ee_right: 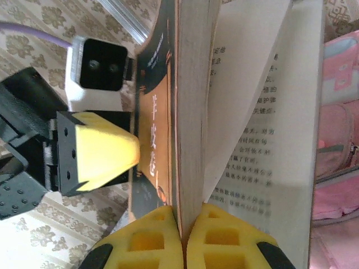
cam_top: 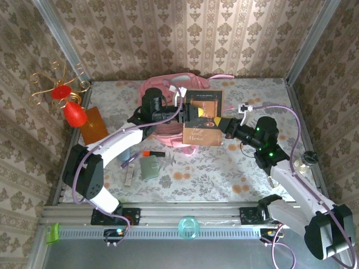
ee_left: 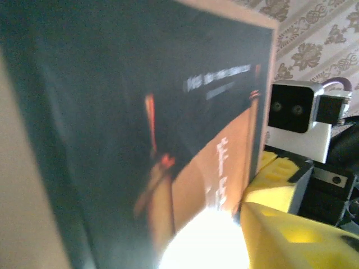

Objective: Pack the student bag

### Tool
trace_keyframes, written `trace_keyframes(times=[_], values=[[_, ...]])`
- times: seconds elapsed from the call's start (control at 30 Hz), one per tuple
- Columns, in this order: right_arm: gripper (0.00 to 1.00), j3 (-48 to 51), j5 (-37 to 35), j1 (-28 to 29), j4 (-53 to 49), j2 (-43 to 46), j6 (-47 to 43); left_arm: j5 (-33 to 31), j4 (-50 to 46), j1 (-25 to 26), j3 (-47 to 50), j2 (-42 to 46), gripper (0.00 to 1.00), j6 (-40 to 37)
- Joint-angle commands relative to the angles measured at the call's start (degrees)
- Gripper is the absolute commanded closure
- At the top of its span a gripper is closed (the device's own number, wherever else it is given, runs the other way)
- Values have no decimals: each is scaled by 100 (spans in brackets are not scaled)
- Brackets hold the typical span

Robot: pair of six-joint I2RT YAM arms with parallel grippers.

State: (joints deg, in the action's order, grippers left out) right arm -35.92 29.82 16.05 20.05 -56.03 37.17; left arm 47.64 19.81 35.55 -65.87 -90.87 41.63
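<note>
The student bag [cam_top: 162, 89], pink and soft, lies at the back middle of the table; its pink fabric shows at the right edge of the right wrist view [ee_right: 339, 140]. A book [cam_top: 203, 119] with a dark and tan cover hangs above it. My right gripper [cam_top: 221, 124] is shut on the book's right edge, its yellow fingertips pinching cover and pages while loose pages fan out to the right. My left gripper [cam_top: 187, 112] is at the book's left side, one yellow finger [ee_right: 101, 151] against the cover [ee_left: 140, 123]. Its jaws stand about half open.
A red ornament with gold wire [cam_top: 70, 109] and an orange pad [cam_top: 92, 124] sit at the left edge. An orange marker [cam_top: 150, 153], a grey-green case [cam_top: 149, 167] and a pen [cam_top: 129, 176] lie front left. A jar [cam_top: 307, 161] stands right, a teal cup [cam_top: 189, 227] on the rail.
</note>
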Motion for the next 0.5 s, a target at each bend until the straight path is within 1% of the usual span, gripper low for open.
trace_keyframes(times=[0.0, 0.07, 0.13, 0.17, 0.2, 0.23, 0.27, 0.33, 0.37, 0.4, 0.47], values=[[100, -255, -348, 26, 135, -66, -484, 240, 374, -59, 29, 159, 55, 50], [100, -304, -458, 17, -104, -166, -657, 255, 372, -99, 41, 175, 68, 43], [90, -375, -455, 0, -360, -248, -806, 340, 382, -142, 45, 211, 79, 56], [83, -397, -464, -20, -479, -269, -897, 353, 383, -152, 55, 235, 84, 74], [72, -421, -452, -61, -639, -284, -1005, 353, 383, -177, 69, 286, 89, 74], [62, -441, -393, -129, -781, -315, -1132, 347, 383, -188, 89, 345, 92, 58], [55, -442, -279, -205, -866, -337, -1246, 342, 371, -202, 100, 403, 94, 39], [40, -455, 290, -427, -896, -519, -1340, 317, 294, -223, 112, 518, 97, -9], [29, -474, 591, -477, -858, -620, -1319, 325, 278, -225, 124, 561, 98, -21], [21, -530, 893, -482, -849, -740, -1310, 336, 261, -233, 127, 616, 99, -18], [14, -582, 1323, -408, -646, -971, -1203, 343, 284, -246, 148, 701, 100, 20]])
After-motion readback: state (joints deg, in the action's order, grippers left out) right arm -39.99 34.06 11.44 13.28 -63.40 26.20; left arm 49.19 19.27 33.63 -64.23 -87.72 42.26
